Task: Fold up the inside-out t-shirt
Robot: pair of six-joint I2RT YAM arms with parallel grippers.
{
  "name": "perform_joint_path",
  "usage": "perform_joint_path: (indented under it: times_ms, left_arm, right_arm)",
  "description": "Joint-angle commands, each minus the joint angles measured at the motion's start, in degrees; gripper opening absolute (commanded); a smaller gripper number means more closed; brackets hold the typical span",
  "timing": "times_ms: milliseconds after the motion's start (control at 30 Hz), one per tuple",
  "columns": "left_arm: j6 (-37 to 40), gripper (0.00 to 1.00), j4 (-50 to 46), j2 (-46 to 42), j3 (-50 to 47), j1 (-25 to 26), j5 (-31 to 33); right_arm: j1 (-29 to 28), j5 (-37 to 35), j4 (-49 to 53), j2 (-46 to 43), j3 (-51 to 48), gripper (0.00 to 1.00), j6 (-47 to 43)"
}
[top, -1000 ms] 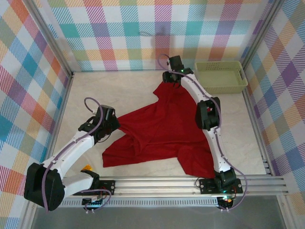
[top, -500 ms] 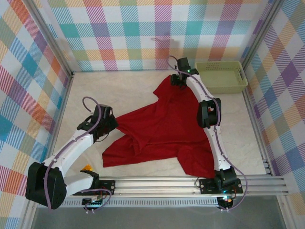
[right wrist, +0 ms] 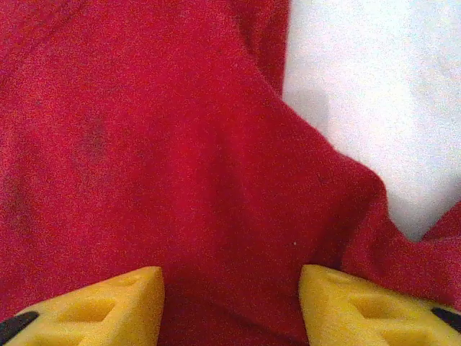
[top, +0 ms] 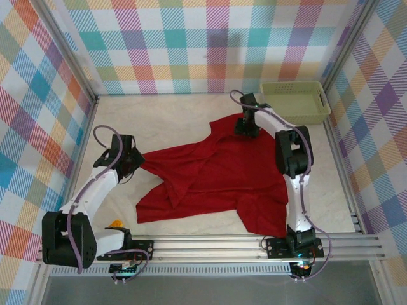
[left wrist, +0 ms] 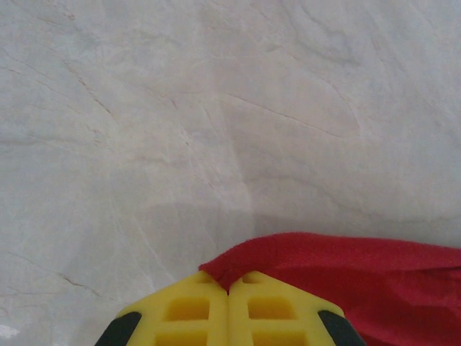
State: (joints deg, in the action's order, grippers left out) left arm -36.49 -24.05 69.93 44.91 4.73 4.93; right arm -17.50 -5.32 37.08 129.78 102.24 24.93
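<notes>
Left hand pinching shut on red t-shirt corner, cloth lying lengthwise rightward from it across table; right hand gaping open over far tip.

Deep-red soft cloth t-shirt is showing a matt, finely fuzzy knit surface, creasing into soft folds. Pale marbled tabletop is looking smooth, faintly veined, low sheen. Yellow moulded plastic gripper fingers are appearing smooth, semi-matt, with hollow cells. Pale green plastic basket is reading matt; silver ribbed metal rail is catching light dully
</notes>
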Motion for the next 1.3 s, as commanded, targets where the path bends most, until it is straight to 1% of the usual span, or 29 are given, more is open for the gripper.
perform_joint_path:
  times_ms: [0, 100, 167, 233, 300, 400, 600, 733, 1033, 1267]
  left_arm:
    - [2.48, 0.0, -1.05, 1.6, 2.73, -1.72, -1.21]
    - [3.43, 0.0, -0.67, 2.77, 3.35, -1.86, -2.78]
    - [3.72, 0.0, -0.4, 2.91, 3.34, -1.88, -3.68]
    - [3.88, 0.0, -0.52, 2.52, 3.13, -1.86, -3.76]
    - [4.15, 0.0, -0.89, 1.82, 3.04, -1.84, -3.53]
    - [4.24, 0.0, -1.4, 0.67, 2.72, -1.88, -3.37]
    - [4.3, 0.0, -1.48, -0.07, 1.77, -1.84, -3.58]
    - [4.26, 0.0, -1.47, -0.16, 1.59, -1.83, -3.73]
    - [4.27, 0.0, -1.35, -0.72, 1.18, -1.85, -3.82]
    - [4.26, 0.0, -1.92, -1.85, 0.98, -1.88, -2.84]
  right_arm:
    - [-2.92, 1.65, -3.96, -5.45, -11.47, 0.53, 5.36]
    - [-4.73, -0.24, -6.31, -10.57, -17.67, 0.53, 5.27]
    - [-4.53, -2.64, -5.42, -12.18, -17.11, 0.54, 3.94]
    - [-4.1, -5.03, -5.26, -12.47, -14.26, 0.54, 0.81]
    - [-3.53, -7.27, -4.1, -11.01, -9.99, 0.54, -1.13]
    - [-1.88, -8.51, -1.45, -7.35, -3.29, 0.54, -2.09]
    - [0.65, -10.62, 1.8, 0.07, 6.03, 0.54, -2.7]
    - [2.06, -12.09, 3.6, 3.71, 9.76, 0.53, -2.8]
    - [3.24, -10.77, 4.98, 7.87, 13.14, 0.5, -2.32]
    - [3.48, -7.62, 6.78, 11.37, 16.25, 0.39, -1.9]
